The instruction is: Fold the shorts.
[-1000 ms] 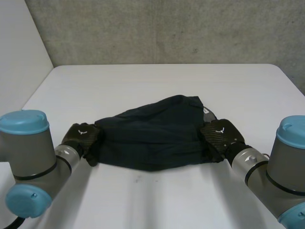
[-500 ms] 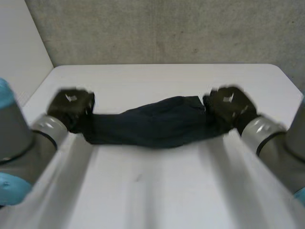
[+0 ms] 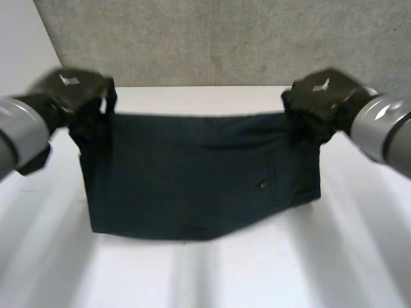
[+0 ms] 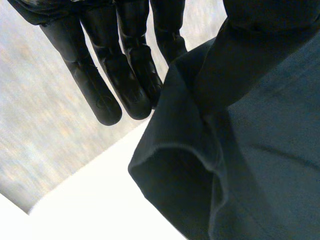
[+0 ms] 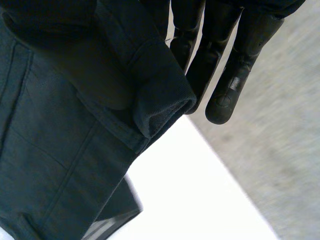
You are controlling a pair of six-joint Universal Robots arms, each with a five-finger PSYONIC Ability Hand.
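The dark navy shorts (image 3: 199, 173) hang spread out in the air above the white table (image 3: 359, 212), their top edge stretched level between my two hands. My left hand (image 3: 74, 93) pinches the top left corner, the cloth (image 4: 240, 140) caught between thumb and straight fingers (image 4: 107, 85). At the top right corner my right hand (image 3: 318, 96) grips the same way, with the shorts' hem (image 5: 150, 100) clamped against its fingers (image 5: 227, 75). The lower edge of the shorts dangles close to the tabletop.
A grey concrete wall (image 3: 212, 38) stands behind the table's far edge. Bare white table lies below and in front of the hanging shorts.
Both hands have risen, lifting the shorts from a heap on the table into a hanging, stretched sheet. The left hand closed on its corner.
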